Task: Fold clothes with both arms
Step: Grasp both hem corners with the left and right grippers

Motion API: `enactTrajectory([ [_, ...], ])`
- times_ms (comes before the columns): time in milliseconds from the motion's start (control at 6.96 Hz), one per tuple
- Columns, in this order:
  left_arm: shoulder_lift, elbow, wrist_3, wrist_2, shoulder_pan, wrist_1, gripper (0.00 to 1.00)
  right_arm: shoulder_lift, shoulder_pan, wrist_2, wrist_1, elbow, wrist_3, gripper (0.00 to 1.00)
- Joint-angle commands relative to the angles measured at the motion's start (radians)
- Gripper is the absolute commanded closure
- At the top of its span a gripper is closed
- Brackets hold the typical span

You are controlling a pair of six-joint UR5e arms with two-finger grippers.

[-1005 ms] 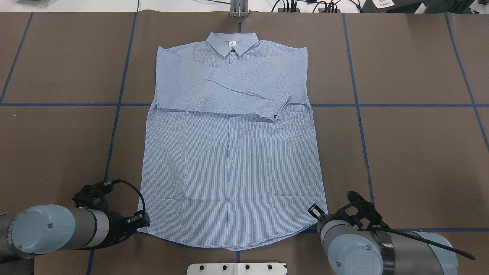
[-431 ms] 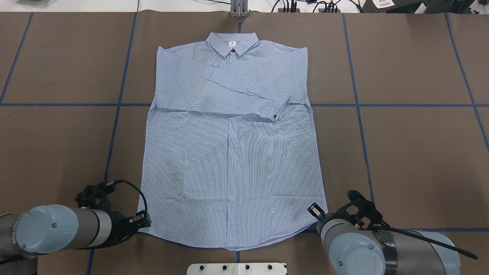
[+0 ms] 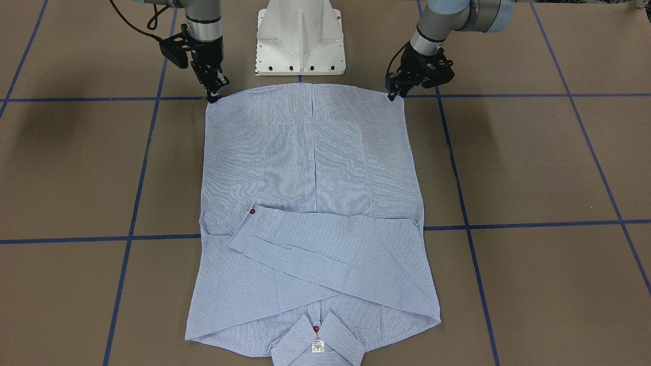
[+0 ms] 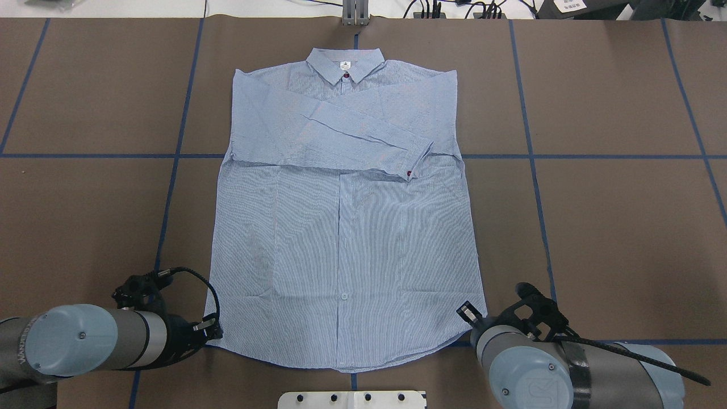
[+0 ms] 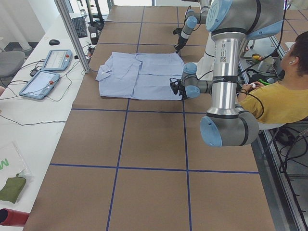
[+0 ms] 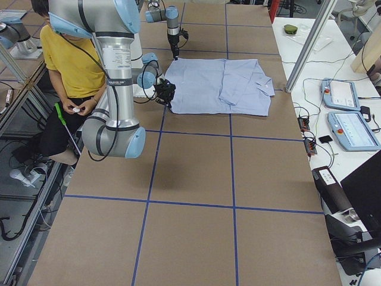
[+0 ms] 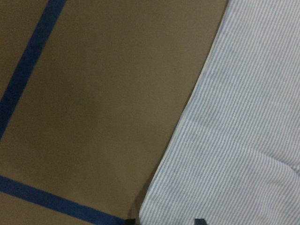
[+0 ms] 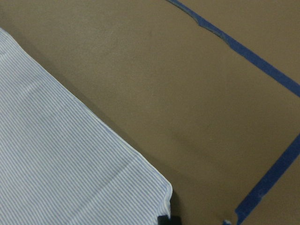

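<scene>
Left gripper [image 3: 395, 94] sits at the shirt's [image 4: 341, 227] hem corner on my left. Its wrist camera shows two dark fingertips [image 7: 200, 221] set apart at that corner, so I read it as spread and pinching nothing. My right gripper [image 3: 214, 94] sits at the shirt's other hem corner; its fingers are pressed together. The shirt lies flat on the brown table cover [image 4: 596, 227], buttoned front up, with its sleeves [image 4: 363, 133] crossed over the chest and its collar [image 4: 345, 59] at the end farthest from me.

To grasp well, I judge that each lower finger should slide under the hem and take both layers. Both sides should pinch at matching spots and lift together, keeping the hem taut, so the fold towards the collar lands square.

From overhead, my own wrists hide the tips at the hem. Both wrist cameras cut the fingers off almost entirely. I cannot make out whether either gripper touches the cloth, and no chest pocket shows.
</scene>
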Motion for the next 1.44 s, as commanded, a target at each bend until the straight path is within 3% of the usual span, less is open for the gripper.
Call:
enactTrajectory([
  [0,0.003,0.002,0.001,0.0,-0.002,0.001,0.53,0.002,0.0,0.0,0.0,0.001,0.0,1.0],
  [574,0.007,0.003,0.001,0.0,0.0,0.001,0.59,0.003,-0.002,-0.002,0.0,0.004,0.0,1.0],
  [1005,0.009,0.002,0.001,0.0,-0.002,0.001,1.0,0.003,0.0,-0.002,0.0,0.007,0.0,1.0],
  [1292,0.007,-0.026,0.001,0.0,-0.009,0.001,1.0,0.003,0.0,-0.002,0.0,0.008,0.002,1.0],
])
